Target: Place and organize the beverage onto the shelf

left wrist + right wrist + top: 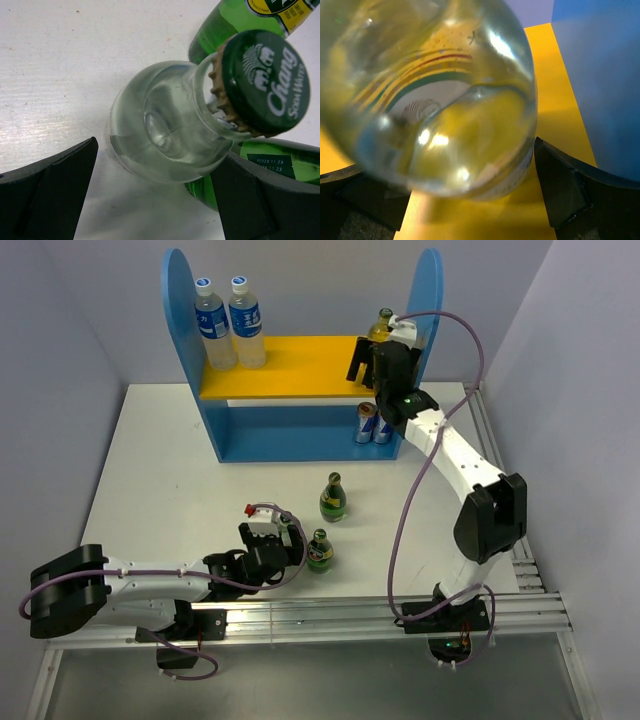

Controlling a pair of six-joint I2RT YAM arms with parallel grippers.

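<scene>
The right end effector [450, 170] is open around a pale yellowish glass bottle [435, 90] over the right end of the yellow upper board [290, 365] of the shelf [300, 435]. Two blue-labelled plastic bottles [213, 325] stand at the board's left end. The left end effector [160, 150] is spread, one finger on each side of a Chang soda water bottle [165, 120] on the bench [170, 470], well in front of the shelf; a second green bottle [333, 498] stands between it and the shelf.

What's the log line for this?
left jaws: open, straddling Chang bottle | right jaws: around pale bottle over yellow board | shelved: two blue-label bottles
</scene>
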